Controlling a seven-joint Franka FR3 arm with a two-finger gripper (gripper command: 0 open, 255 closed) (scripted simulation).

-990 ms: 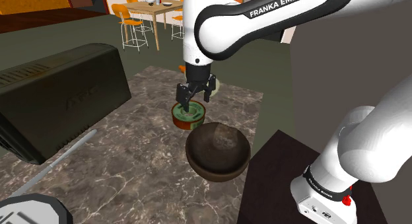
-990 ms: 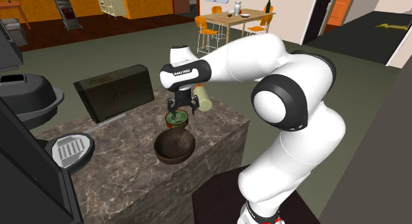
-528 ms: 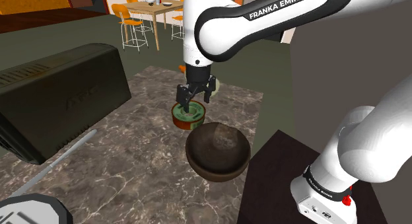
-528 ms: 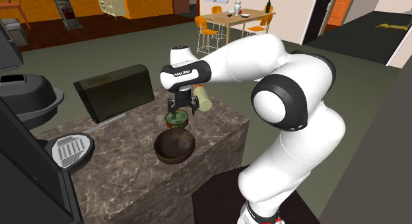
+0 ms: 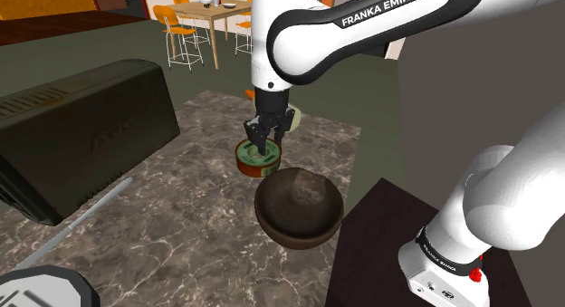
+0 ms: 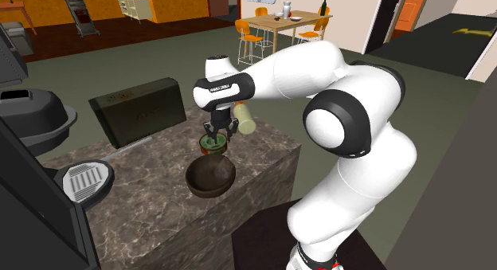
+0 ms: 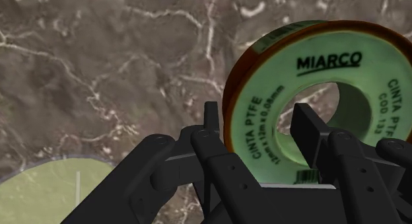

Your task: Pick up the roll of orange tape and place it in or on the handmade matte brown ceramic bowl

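Note:
The tape roll (image 5: pixel 258 159) lies flat on the marble counter, with an orange rim and a pale green face printed "MIARCO". It also shows in the second exterior view (image 6: pixel 213 143) and close up in the wrist view (image 7: pixel 277 90). My gripper (image 5: pixel 263 149) stands straight down over it, shut on the roll's wall. One finger (image 7: pixel 211 127) presses the outer rim and the other (image 7: pixel 309 127) sits inside the hole. The brown bowl (image 5: pixel 299 225) rests just in front of the tape, toward the stand, and holds nothing (image 6: pixel 211 181).
A large dark box (image 5: pixel 86 124) lies on the counter at the shoulder view's left. A pale green object (image 5: pixel 295 121) lies right behind the gripper. A round grey lid (image 5: pixel 36 287) sits at the lower left. The counter's edge drops off beside the bowl.
The fingers, spread apart over the tape before, have closed onto the roll's wall. The arm, the tape and the bowl have stayed in place.

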